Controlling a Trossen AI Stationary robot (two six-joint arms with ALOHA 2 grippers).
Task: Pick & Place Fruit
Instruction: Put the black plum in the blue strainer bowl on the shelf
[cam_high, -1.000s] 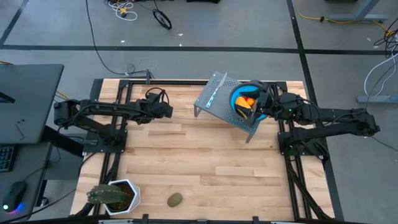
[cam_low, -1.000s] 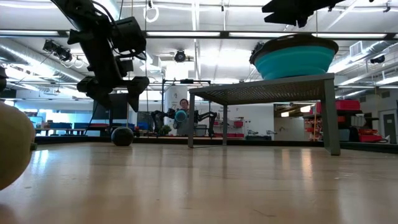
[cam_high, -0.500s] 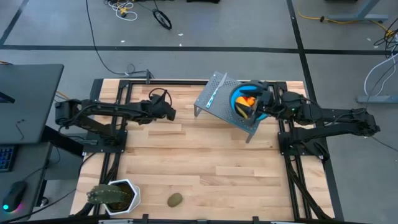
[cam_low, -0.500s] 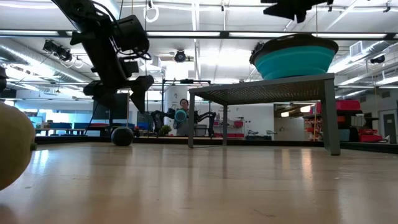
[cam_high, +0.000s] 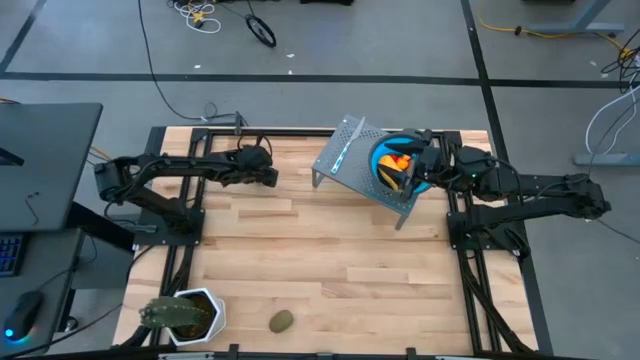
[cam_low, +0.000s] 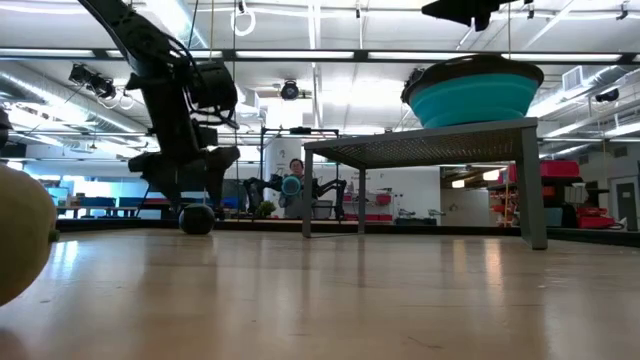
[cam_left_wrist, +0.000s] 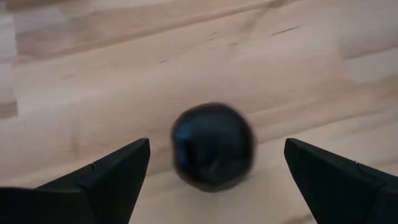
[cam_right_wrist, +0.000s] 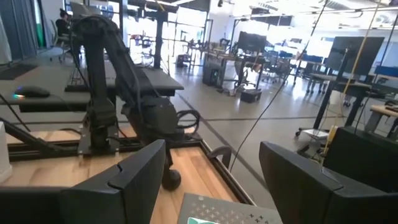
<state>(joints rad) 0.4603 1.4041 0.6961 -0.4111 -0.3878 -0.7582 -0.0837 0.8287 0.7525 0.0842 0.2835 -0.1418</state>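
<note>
Fruit check, quick rundown. Left gripper (cam_high: 267, 176) down low over the far-left part of the wooden table (cam_high: 330, 260), jaws spread wide, nothing clamped. Dark round fruit (cam_left_wrist: 212, 146) sitting on the boards right in the gap between the two fingers, with bare wood showing on both sides in the left wrist view, so no contact with either one. Same story from table height: gripper hanging straight above that dark ball, ball resting on the surface. Hidden under the gripper from overhead, so no luck spotting it there.

Right gripper (cam_high: 414, 167) up high at the far-right side, parked over the blue bowl (cam_low: 470, 100). Fingers wide apart in the right wrist view, nothing between them, so released too. Bowl perched on top of a grey perforated rack (cam_high: 345, 160), tilted a bit to one side from the low angle. Orange and yellow fruit pieces (cam_high: 398, 162) piled inside the bowl, partly covered by the gripper; can't tell exactly how many.

One olive-brown oval (cam_high: 282, 320) lying alone at the near edge of the table, well apart from both arms, looming huge at the edge of the low view. Green spiky plant in a white pot (cam_high: 182, 314) at the near-left corner, a little way from that oval.
</note>
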